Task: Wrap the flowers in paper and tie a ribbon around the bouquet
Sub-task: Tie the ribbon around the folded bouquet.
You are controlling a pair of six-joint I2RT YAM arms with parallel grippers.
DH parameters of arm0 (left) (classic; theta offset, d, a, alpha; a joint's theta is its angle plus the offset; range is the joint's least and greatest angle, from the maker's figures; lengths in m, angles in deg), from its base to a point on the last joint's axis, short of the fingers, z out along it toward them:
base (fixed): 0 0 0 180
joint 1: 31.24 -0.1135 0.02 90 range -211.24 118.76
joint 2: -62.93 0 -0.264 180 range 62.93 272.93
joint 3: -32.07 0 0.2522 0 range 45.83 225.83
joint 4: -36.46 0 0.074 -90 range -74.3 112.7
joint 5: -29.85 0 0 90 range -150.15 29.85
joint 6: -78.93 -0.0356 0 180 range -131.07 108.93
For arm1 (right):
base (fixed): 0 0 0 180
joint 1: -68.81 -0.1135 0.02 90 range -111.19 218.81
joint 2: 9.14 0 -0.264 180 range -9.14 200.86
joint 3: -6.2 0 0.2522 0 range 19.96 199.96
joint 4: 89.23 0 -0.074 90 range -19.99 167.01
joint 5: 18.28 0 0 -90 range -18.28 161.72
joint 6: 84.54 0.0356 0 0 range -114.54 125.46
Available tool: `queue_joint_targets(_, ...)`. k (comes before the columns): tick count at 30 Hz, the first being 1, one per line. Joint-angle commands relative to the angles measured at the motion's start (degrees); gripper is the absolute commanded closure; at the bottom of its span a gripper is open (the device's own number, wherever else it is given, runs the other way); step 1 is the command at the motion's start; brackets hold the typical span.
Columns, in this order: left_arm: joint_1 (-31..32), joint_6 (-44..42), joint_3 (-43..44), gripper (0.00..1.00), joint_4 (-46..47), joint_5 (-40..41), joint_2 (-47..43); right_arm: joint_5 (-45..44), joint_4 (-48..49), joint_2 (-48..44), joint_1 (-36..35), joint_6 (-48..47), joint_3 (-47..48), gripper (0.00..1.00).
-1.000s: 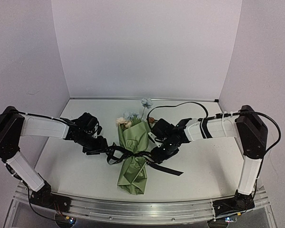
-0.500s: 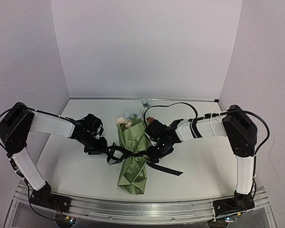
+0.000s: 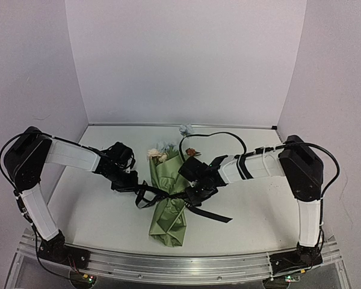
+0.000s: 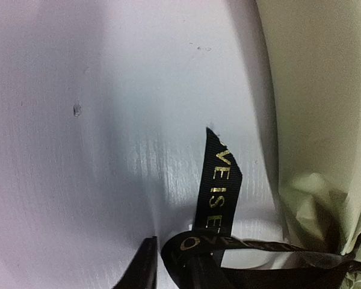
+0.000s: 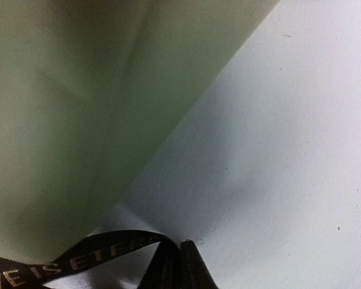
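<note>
Both arms are leaning inward, low beside the olive-green paper-cone bouquet [image 3: 167,220]; right gripper [image 3: 192,191] is pinching the narrow black lettered ribbon [image 3: 213,215], left gripper [image 3: 133,183] open or closed, cannot tell

One bouquet [image 3: 167,212] on one bench [image 3: 87,208], made of one olive-green paper cone [image 3: 172,171] and one black lettered ribbon [image 3: 212,214]; four blooms can be told apart: two pale blue [image 3: 185,128], one cream [image 3: 155,155], one brownish [image 3: 192,152]; two arms with one tool each, left tool [image 3: 135,185] and right tool [image 3: 190,191]
</note>
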Motion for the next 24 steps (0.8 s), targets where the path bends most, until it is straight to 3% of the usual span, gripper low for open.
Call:
queue_joint_targets(1,0.00,-0.77,1.71,0.87,-0.69,1.21,0.94,-4.38,-0.43,0.50,0.11,1.90,-0.18,1.00)
queue_joint_targets(5,0.01,-0.97,1.98,1.00,-1.32,2.03,0.20,-7.52,0.42,-2.40,0.09,3.53,-2.25,1.00)
queue_joint_targets(24,-0.29,-3.88,1.45,1.00,-4.95,3.88,-3.33,-16.85,2.39,-13.33,1.12,13.51,-12.24,1.00)
